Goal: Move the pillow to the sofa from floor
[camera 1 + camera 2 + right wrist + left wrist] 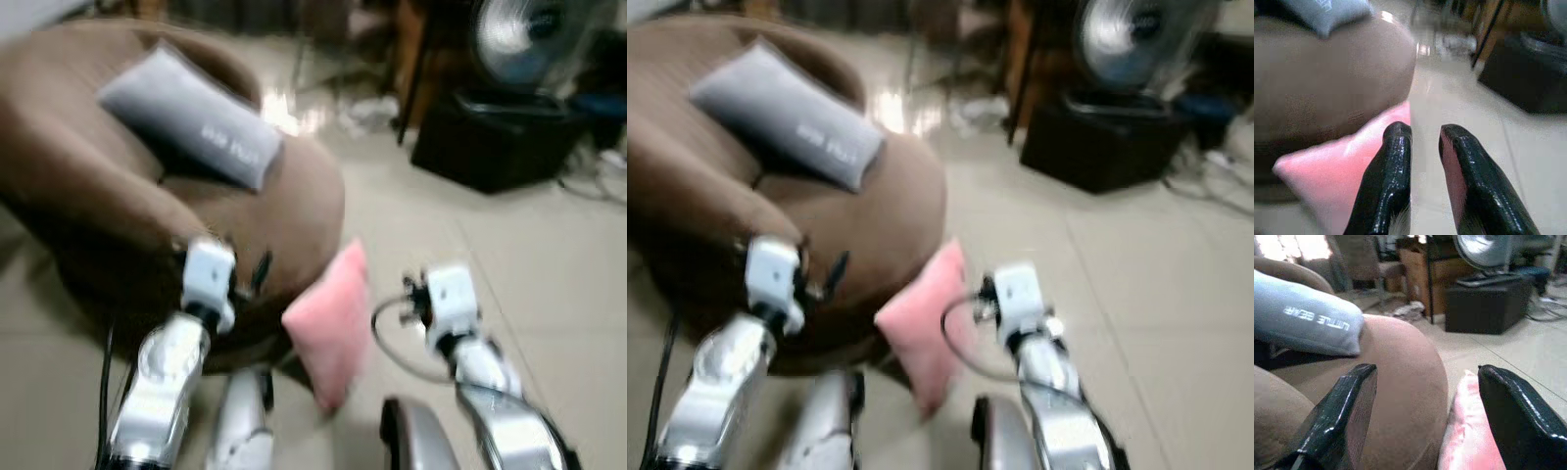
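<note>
Centrally, low in the blurred head views, the pink pillow [331, 328] stood on edge on the tiled floor [509, 264], leaning against the rounded front of the brown sofa [98, 196], which filled the upper left of the frame. A grey pillow [191, 117] lay on the sofa seat. The left gripper [1420, 416] was raised at lower left before the sofa front, its fingers [1347, 406] spread wide, with the pink pillow's edge beside one of them. The right gripper [1425, 142] hung at lower right, just beside the pillow, its fingers [1391, 166] nearly together with a narrow gap, holding nothing. At upper right stood a fan [519, 39] above a black box [495, 137].
</note>
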Robot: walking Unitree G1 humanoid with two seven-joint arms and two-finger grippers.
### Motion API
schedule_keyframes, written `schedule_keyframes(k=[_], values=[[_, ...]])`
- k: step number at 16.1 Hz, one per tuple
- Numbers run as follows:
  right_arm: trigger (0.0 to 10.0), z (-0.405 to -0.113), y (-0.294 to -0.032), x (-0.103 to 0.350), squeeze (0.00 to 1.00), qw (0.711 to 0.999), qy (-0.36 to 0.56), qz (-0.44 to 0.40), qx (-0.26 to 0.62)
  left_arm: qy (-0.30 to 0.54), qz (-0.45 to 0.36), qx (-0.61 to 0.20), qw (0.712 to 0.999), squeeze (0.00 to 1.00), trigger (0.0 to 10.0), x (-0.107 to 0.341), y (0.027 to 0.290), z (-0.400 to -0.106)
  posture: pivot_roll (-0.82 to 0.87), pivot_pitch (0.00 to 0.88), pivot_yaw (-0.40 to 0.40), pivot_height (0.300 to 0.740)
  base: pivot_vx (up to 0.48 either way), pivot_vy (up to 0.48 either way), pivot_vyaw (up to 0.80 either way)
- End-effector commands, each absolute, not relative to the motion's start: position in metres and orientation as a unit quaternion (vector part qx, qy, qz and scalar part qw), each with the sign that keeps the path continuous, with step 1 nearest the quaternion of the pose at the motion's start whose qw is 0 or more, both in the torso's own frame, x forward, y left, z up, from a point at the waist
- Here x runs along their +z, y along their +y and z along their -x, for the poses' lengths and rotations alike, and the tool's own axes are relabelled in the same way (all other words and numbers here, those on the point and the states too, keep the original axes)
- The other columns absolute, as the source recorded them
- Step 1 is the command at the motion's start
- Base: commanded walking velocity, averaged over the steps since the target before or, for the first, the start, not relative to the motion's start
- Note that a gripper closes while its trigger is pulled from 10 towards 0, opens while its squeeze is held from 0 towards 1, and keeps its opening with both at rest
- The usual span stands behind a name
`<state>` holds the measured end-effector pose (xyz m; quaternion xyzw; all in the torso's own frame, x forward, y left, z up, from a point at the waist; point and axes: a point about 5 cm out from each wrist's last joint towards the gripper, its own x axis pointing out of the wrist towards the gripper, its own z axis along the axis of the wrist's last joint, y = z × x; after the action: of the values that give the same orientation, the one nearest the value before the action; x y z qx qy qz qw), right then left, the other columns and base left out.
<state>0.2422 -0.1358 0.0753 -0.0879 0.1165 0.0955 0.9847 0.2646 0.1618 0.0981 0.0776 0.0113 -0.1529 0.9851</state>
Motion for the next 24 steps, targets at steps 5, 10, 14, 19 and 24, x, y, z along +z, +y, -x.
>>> schedule_keyframes(k=[5, 10, 14, 19, 24], values=[[10.0, -0.245, -0.142, 0.079, 0.0, 0.986, 0.108, 0.093, 0.091, -0.016, -0.086, -0.172, 0.981, 0.0, 10.0, 0.112, 0.154, -0.275, -0.03, 0.046, 0.002, 0.586, 0.388, 0.0, -0.46], [10.0, -0.244, -0.144, 0.076, 0.0, 0.982, 0.108, 0.113, 0.105, -0.011, -0.093, -0.17, 0.981, 0.0, 10.0, 0.111, 0.155, -0.276, -0.03, 0.058, 0.002, 0.586, 0.387, 0.0, 0.0], [10.0, -0.244, -0.142, 0.072, 0.0, 0.98, 0.12, 0.104, 0.122, -0.001, -0.092, -0.161, 0.983, 0.0, 10.0, 0.108, 0.163, -0.271, -0.03, 0.06, -0.002, 0.586, 0.178, 0.0, 0.4], [10.0, -0.239, -0.137, 0.069, 0.0, 0.97, 0.133, 0.118, 0.163, 0.048, -0.131, -0.204, 0.969, 0.0, 10.0, 0.091, 0.163, -0.266, -0.03, 0.065, 0.003, 0.586, 0.0, 0.0, 0.0], [10.0, -0.233, -0.135, 0.074, 0.0, 0.968, 0.139, 0.119, 0.173, 0.055, -0.134, -0.259, 0.955, 0.0, 10.0, 0.088, 0.152, -0.27, -0.03, 0.067, 0.002, 0.557, 0.0, 0.0, 0.0]])
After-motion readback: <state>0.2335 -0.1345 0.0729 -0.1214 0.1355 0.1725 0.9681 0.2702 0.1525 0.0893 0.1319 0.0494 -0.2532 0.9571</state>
